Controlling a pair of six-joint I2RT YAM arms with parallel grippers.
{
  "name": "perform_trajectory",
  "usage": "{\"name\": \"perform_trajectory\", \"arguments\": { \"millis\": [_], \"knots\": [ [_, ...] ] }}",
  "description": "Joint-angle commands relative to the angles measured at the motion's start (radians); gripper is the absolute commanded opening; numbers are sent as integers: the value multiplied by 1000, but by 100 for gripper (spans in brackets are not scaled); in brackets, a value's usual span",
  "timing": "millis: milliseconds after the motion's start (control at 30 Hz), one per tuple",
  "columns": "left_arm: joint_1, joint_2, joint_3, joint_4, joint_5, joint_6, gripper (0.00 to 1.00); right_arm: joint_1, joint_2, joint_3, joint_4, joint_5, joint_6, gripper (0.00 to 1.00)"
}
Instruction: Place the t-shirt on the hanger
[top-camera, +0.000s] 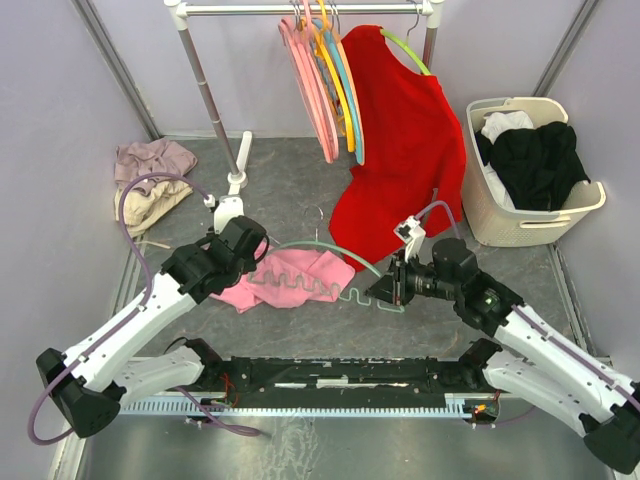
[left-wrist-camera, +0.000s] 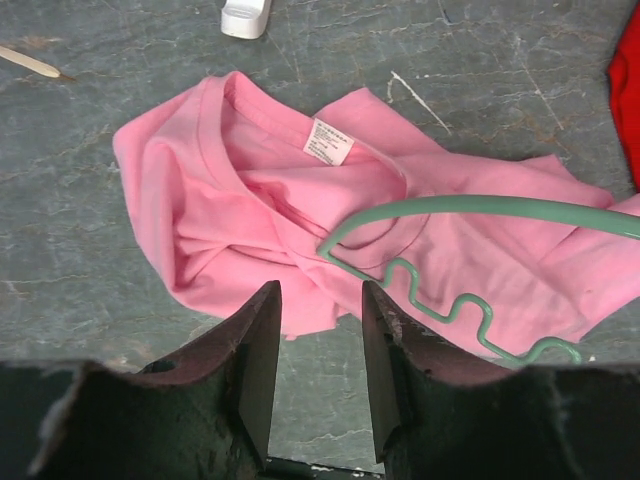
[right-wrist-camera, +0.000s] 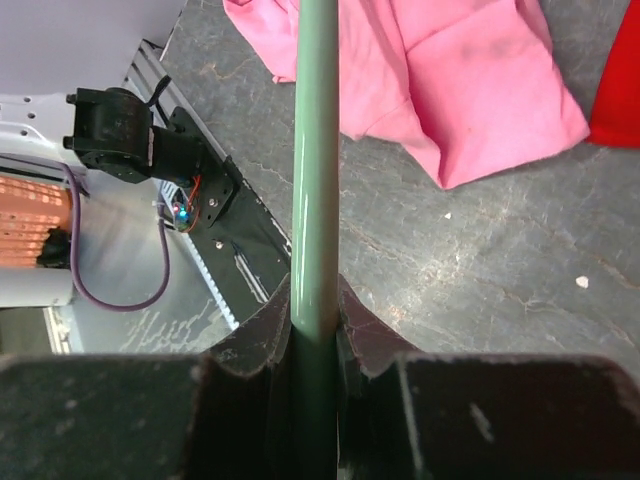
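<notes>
T-shirt (left-wrist-camera: 300, 230), one; hanger (left-wrist-camera: 500, 206), one, in right end effector (right-wrist-camera: 316, 305); left end effector (left-wrist-camera: 320, 296) seemingly ajar

The right fingers (right-wrist-camera: 262, 345) are clamped on the pale green bar of the hanger (right-wrist-camera: 317, 150), which runs straight up the frame. Beyond them the pink t-shirt (right-wrist-camera: 470, 90) lies rumpled on the grey bench (right-wrist-camera: 480, 270), with a red cloth (right-wrist-camera: 620, 90) just beside it at the right edge.

In the left wrist view the hanger (left-wrist-camera: 470, 205) runs off the right edge past the t-shirt (left-wrist-camera: 230, 200), its hook cut off, and the print on the t-shirt's neck label (left-wrist-camera: 328, 141) is too small to read. From above, the left arm (top-camera: 205, 268) covers the t-shirt's left edge; the right wrist view crops the t-shirt along the top.
</notes>
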Motion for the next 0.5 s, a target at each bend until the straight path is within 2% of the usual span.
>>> {"name": "perform_trajectory", "arguments": {
  "millis": [0, 167, 467],
  "knots": [
    [27, -22, -3, 103, 61, -8, 45, 58, 44, 152, -76, 188, -120, 2],
    [35, -17, -8, 127, 92, 0, 44, 111, 97, 222, -222, 322, -169, 2],
    [45, 5, -13, 175, 134, 18, 44, 121, 11, 286, -573, 574, -169, 2]
  ]
}}
